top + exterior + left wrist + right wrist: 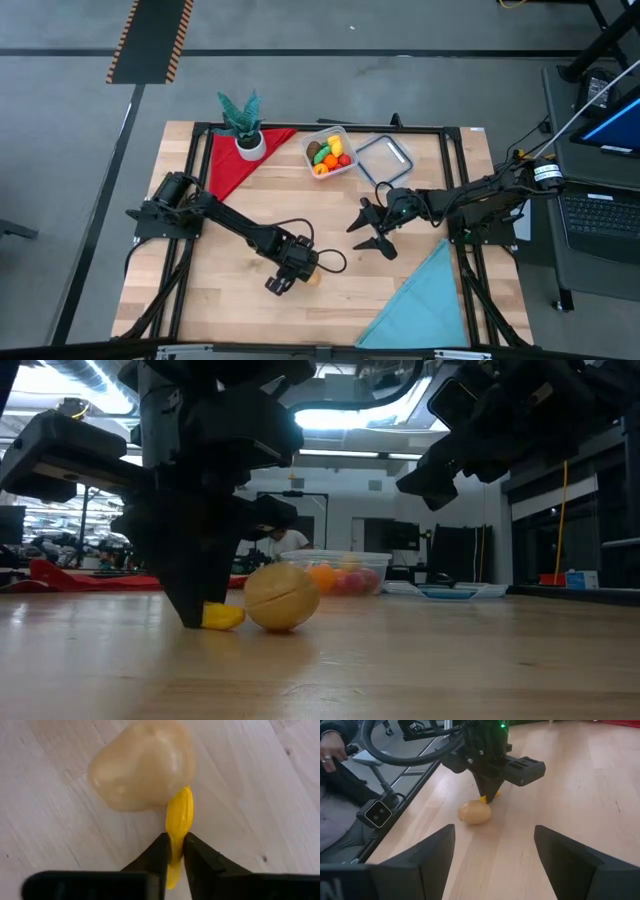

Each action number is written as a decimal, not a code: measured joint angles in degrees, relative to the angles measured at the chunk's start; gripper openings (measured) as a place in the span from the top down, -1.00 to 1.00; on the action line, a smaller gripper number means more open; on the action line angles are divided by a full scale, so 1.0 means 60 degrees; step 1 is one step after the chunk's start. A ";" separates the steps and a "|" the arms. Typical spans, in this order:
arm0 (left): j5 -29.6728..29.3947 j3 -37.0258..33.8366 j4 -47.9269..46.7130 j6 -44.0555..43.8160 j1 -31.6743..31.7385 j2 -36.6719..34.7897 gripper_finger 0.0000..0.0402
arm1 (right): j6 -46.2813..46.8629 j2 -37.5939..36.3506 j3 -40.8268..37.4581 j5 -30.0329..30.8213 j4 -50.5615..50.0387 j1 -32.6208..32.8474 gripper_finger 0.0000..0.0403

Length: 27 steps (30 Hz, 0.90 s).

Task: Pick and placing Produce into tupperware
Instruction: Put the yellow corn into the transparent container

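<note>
Pinched between the left gripper's point(173, 857) fingers, a yellow banana point(178, 817) lies on the counter point(220, 290), touching a tan potato point(142, 765). Farther back, the tupperware point(331, 152) holds orange, yellow, red and green produce point(328, 155), with a lid point(384, 159) beside it. Right gripper point(370, 228) hovers, jaws spread, mid-counter.

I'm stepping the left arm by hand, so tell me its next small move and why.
Probably lift straight up. The left gripper has its fingers pinched on the small yellow banana-shaped toy, which lies on the pale wooden table against the tan potato-shaped toy. Rising first should clear that neighbour before carrying toward the clear plastic square container. The right gripper waits open mid-table.
</note>
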 joint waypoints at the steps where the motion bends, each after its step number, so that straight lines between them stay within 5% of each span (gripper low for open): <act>1: 0.0011 0.0000 0.0002 -0.0029 -0.0002 0.0000 0.81 | -0.0014 0.0000 0.0000 0.0012 0.0000 0.0000 -0.36; 13: 0.0039 -0.0030 -0.0164 -0.0496 -0.0012 -0.0113 0.96 | -0.0033 0.0000 0.0000 0.0045 -0.0017 -0.0004 -0.36; 27: 0.0061 -0.0047 -0.1738 -0.1110 0.0217 -0.1946 0.97 | -0.0036 0.0004 0.0000 0.0117 0.0025 -0.0004 -0.36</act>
